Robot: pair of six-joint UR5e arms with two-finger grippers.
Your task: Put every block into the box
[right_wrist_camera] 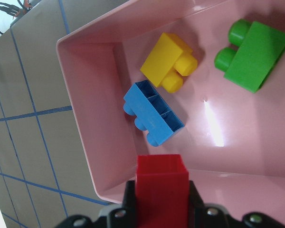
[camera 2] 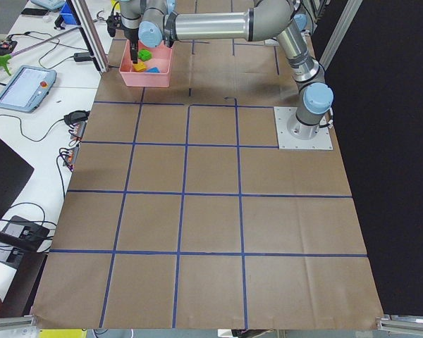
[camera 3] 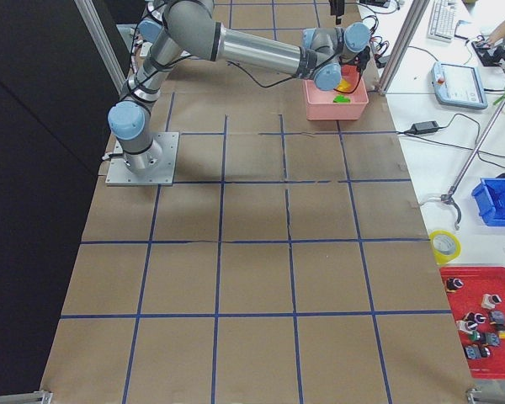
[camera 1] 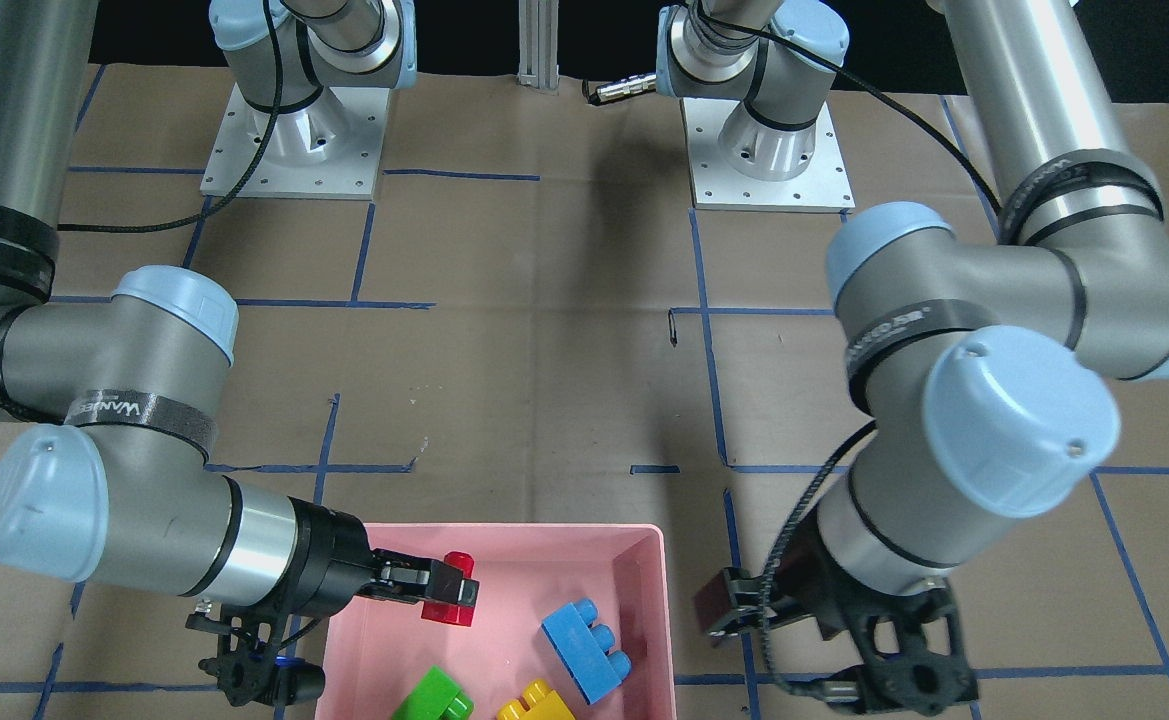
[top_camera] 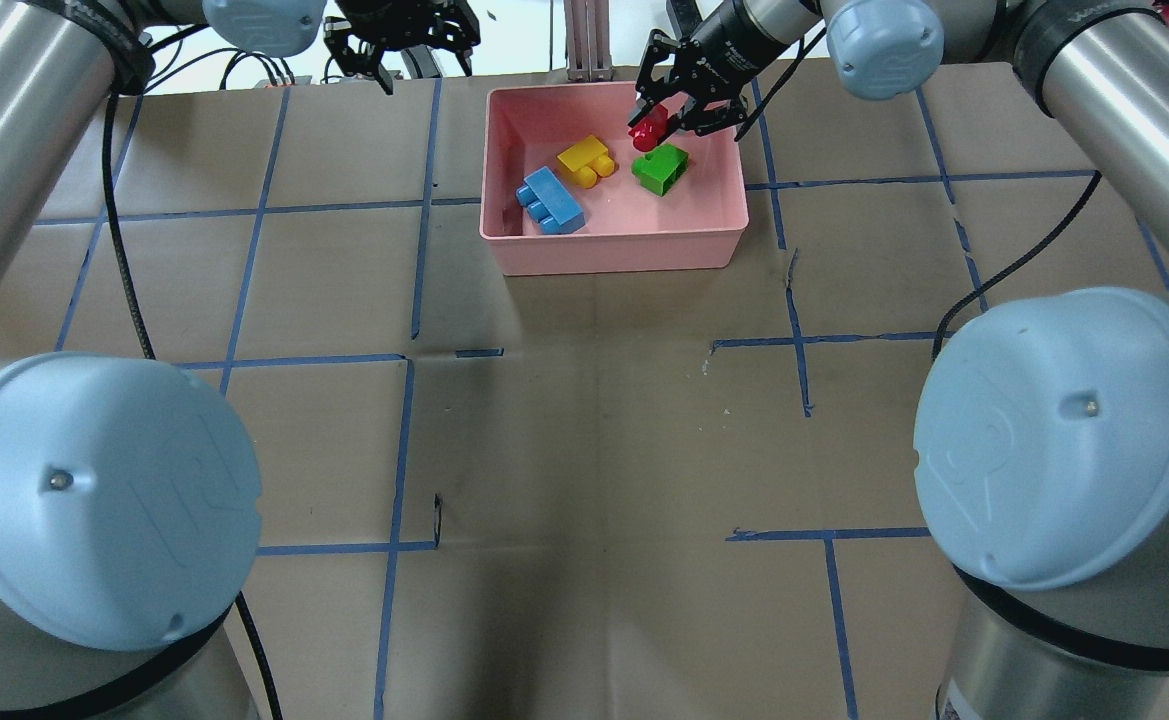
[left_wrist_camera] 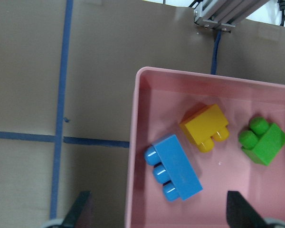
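The pink box (top_camera: 614, 250) stands at the table's far middle. Inside lie the blue three-stud block (top_camera: 550, 200), the yellow block (top_camera: 586, 160) and the green block (top_camera: 660, 168). My right gripper (top_camera: 656, 125) is shut on the small red block (top_camera: 648, 127) and holds it above the box's far right corner, over the inside; the right wrist view shows the red block (right_wrist_camera: 161, 185) between the jaws. My left gripper (top_camera: 414, 60) is open and empty, just left of the box. Its fingertips (left_wrist_camera: 83, 209) are spread wide.
An aluminium post (top_camera: 589, 40) stands just beyond the box's far rim. The two arm bases (camera 1: 294, 140) (camera 1: 769, 150) sit on the robot's side. Blue tape lines cross the brown paper table cover (top_camera: 594, 420).
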